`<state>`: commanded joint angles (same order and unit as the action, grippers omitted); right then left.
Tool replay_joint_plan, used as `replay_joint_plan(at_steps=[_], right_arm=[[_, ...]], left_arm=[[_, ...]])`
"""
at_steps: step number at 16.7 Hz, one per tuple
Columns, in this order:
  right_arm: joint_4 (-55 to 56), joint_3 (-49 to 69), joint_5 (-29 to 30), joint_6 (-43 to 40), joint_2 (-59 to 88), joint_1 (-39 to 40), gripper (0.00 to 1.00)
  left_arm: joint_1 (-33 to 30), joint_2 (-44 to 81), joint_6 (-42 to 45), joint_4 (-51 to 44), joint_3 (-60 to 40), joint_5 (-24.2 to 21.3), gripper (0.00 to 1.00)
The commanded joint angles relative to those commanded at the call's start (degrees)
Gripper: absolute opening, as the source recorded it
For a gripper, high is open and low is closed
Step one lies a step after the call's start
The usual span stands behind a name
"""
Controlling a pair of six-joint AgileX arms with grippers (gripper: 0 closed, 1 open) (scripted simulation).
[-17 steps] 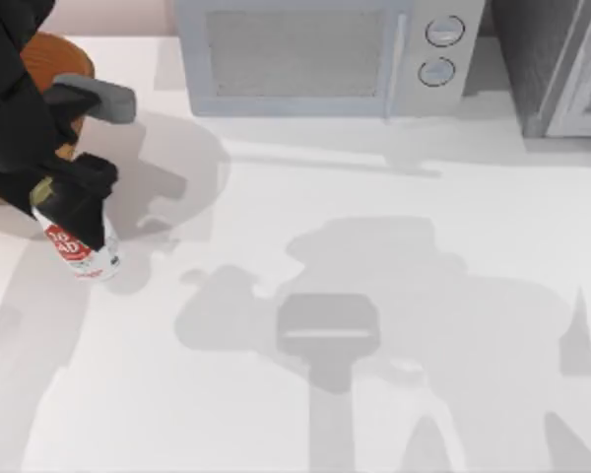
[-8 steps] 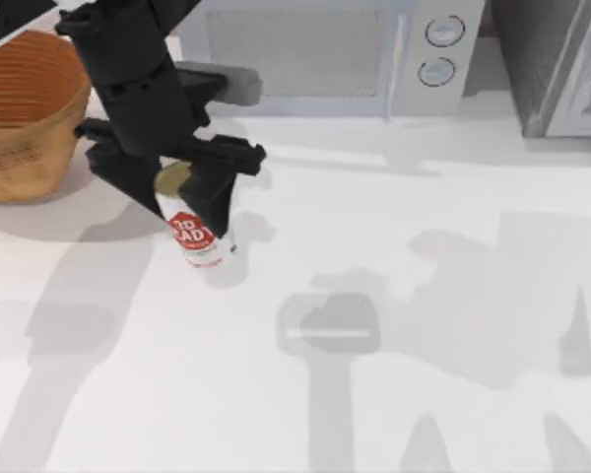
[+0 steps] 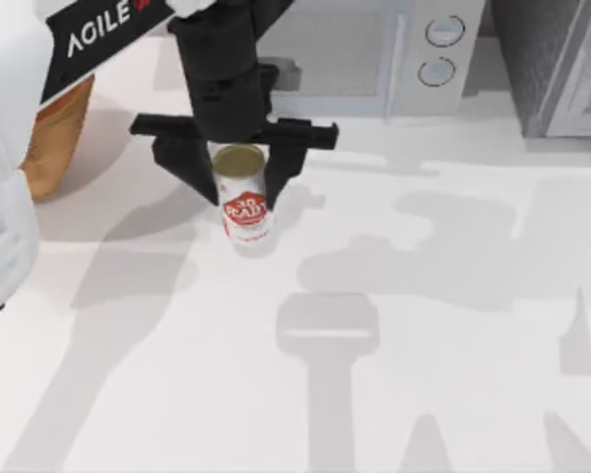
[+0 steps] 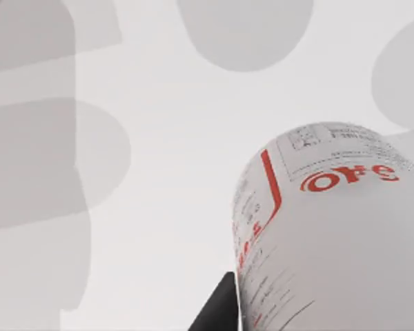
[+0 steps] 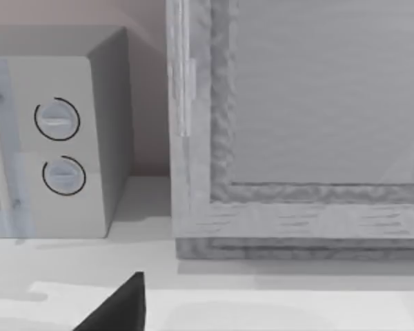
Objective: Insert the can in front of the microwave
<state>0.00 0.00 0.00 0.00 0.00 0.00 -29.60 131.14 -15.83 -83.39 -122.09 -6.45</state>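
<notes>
Since the earlier frame, left gripper point(image 3: 238, 177) and can point(image 3: 244, 202) have shifted rightward from the basket point(image 3: 54, 138) to the table point(image 3: 424, 394) area just before the microwave point(image 3: 325, 59). Fingers clamp the upright can on both sides. Right gripper point(image 5: 117, 307) finger state: cannot tell.

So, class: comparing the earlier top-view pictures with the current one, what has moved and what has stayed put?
The left gripper, shut on the can, has carried it from the table's left side, near the basket, rightward to just before the microwave. Microwave, basket and the darker appliance have not moved.
</notes>
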Motion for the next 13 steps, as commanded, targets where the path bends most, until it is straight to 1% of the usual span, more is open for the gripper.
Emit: replay_joint_plan(at_steps=[3,6,13], right_arm=[[0.0,0.0,0.0,0.0,0.0,0.0,1.0],[0.0,0.0,0.0,0.0,0.0,0.0,1.0],[0.0,0.0,0.0,0.0,0.0,0.0,1.0]], left_arm=[[-0.5,3.8,-7.0,1.0,-3.9,3.5,0.0],[-0.3,5.6,-11.3,2.0,-5.9,5.6,0.0],[-0.2,5.8,-11.9,2.1,-6.1,5.9,0.0]])
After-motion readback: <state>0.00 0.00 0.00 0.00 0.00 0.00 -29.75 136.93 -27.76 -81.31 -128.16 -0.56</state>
